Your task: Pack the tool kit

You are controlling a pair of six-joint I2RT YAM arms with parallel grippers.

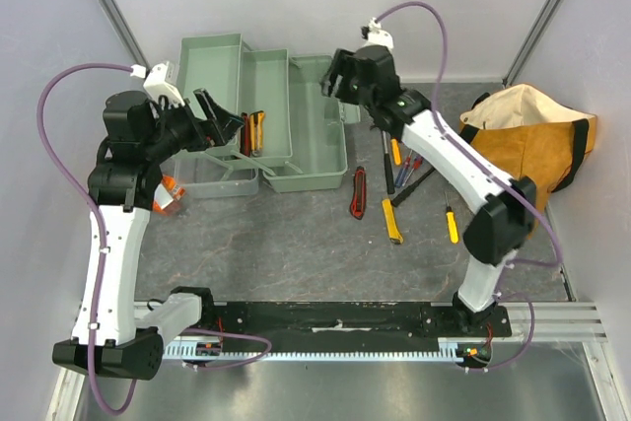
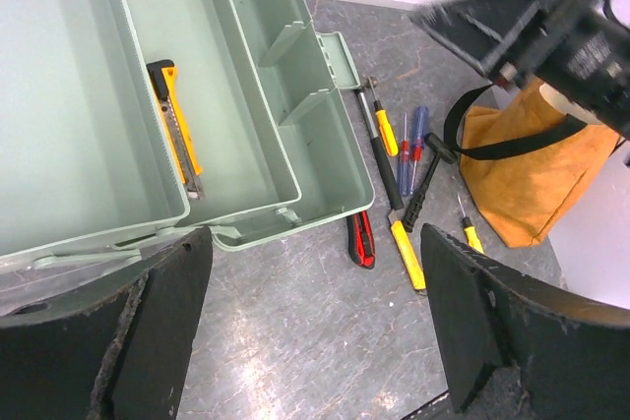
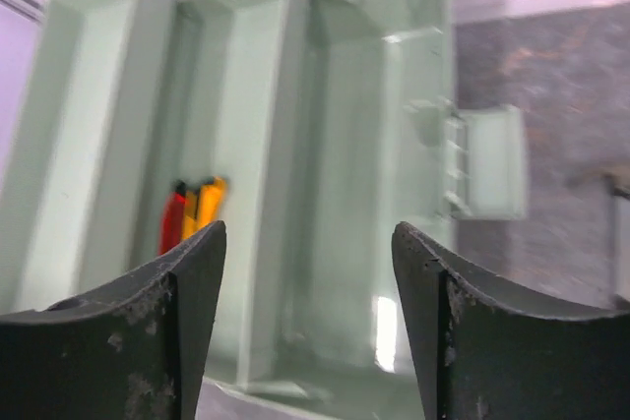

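Desk (image 1: 296, 244): grey; carries everything.
Toolbox (image 1: 320, 150): pale green, opened out at the desk's 11 o'clock; three troughs side by side, long axes running 12 to 6.
Bag (image 1: 532, 145): tan fabric, at 2 o'clock.
Left claw (image 1: 225, 117): spread, empty, aimed toward 3 over the box's near-left part.
Right claw (image 1: 335, 71): spread, empty, arm stretched toward 11, above the right trough.
Pair of utility knives (image 1: 253, 132): in the middle trough, lying 12 to 6.
Loose at the box's 4 o'clock: red knife (image 1: 358, 192), yellow knife (image 1: 392, 221), hammer (image 1: 414, 187), screwdrivers (image 1: 451, 225).
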